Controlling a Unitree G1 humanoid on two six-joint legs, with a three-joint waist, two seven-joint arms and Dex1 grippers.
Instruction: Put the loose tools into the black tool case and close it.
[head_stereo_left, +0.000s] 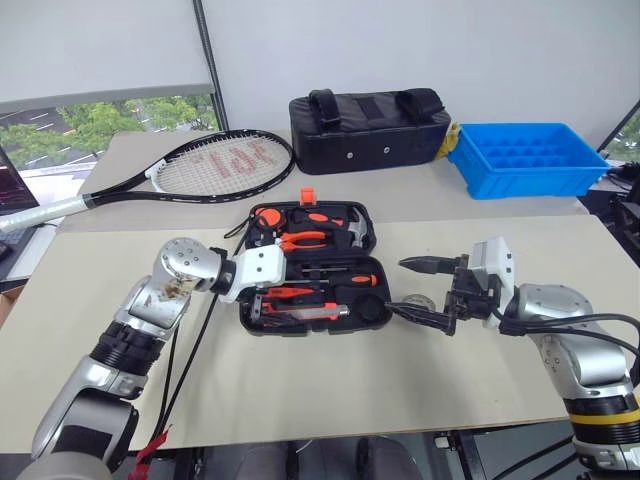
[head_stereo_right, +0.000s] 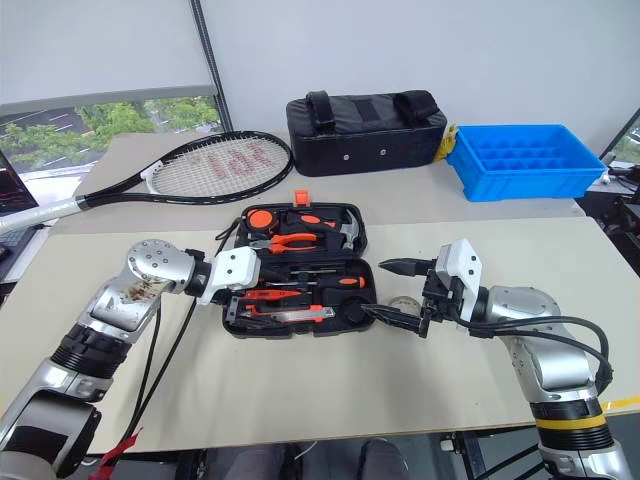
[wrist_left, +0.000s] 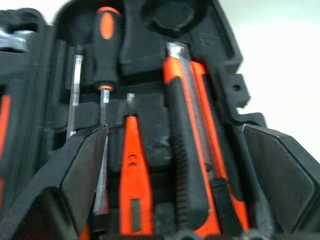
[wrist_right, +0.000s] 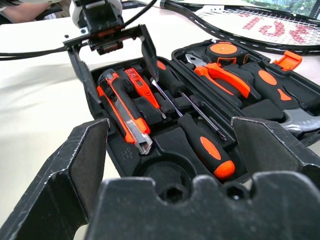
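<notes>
Plastic, rigid and ribbed, is what I judge the black tool case (head_stereo_left: 310, 268) to be: a stiff clamshell that won't flex, light when bare but loaded now, so I'd expect it to slide on the smooth desk (head_stereo_left: 330, 385) if pushed from one side only. It lies open at the middle of the desk, lid half away from me, base half nearer. My best hold for closing looks like the far rim of the lid near the orange latch (head_stereo_left: 308, 196), folding it toward me while the other arm steadies the base. In the base I see the orange-and-black utility knife (wrist_right: 125, 117) seated along the near edge, a slim orange tester (wrist_left: 132, 180) beside it, and screwdrivers (wrist_right: 202, 142) with orange-and-black handles in their grooves; the round recess (wrist_right: 167, 175) at the right end looks bare. A small pale roll (head_stereo_left: 418, 304) sits on the desk just beside that end, close to my right gripper (head_stereo_left: 420, 290), whose jaws are spread wide with nothing between them. My left gripper (wrist_right: 112, 47) hovers over the knife end, jaws apart and holding nothing. The lid holds pliers (head_stereo_left: 305, 239), a tape measure (wrist_right: 222, 49) and a hammer (head_stereo_left: 350, 232).
</notes>
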